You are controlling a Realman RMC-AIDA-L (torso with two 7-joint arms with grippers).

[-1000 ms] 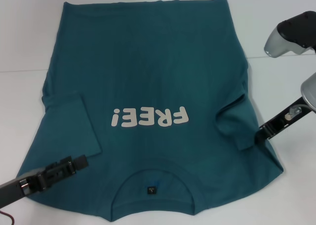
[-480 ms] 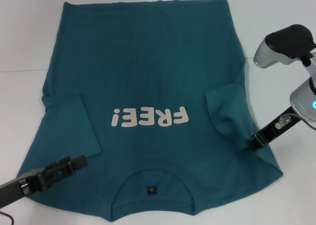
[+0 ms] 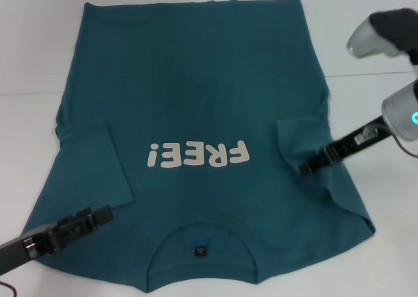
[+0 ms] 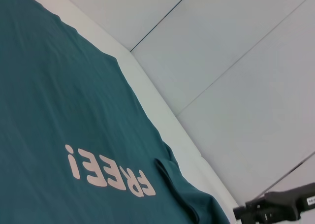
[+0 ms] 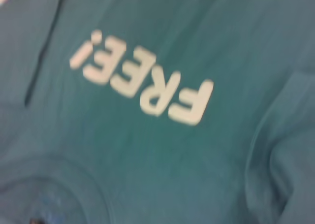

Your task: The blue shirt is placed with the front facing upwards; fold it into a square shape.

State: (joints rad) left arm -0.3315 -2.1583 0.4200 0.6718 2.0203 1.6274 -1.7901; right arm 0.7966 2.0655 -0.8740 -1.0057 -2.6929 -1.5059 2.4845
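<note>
Teal fabric of the one blue shirt [image 3: 209,114] covers most of the white table [image 3: 29,134], front side up, its long axis running from the collar [image 3: 201,241] at the robot's side to the hem at the far edge. The cream "FREE!" lettering [image 3: 199,156] reads upside down in the head view, so the shirt's top points toward the robot. Two sleeves can be counted. One is folded inward and lies flat on the body just beyond the left gripper [image 3: 98,214], a crisp rectangle [image 3: 98,163]. The other, the right sleeve [image 3: 297,140], is bunched and drawn inward toward the lettering, with its fold directly at the tip of the right gripper [image 3: 308,167]. That right gripper reaches in low over the shirt's edge, and its fingers are opening at the sleeve cloth, releasing a fold of it. The left gripper rests low at the near shoulder of the shirt, over the fabric just beside the folded sleeve; whether its fingers are spread or pressed together cannot be told from here, nor whether it touches the cloth. From the right wrist camera the lettering [image 5: 142,83] and the collar's curve fill the frame; from the left wrist camera the far gripper [image 4: 275,207] shows beyond the raised sleeve fold [image 4: 172,184].
</note>
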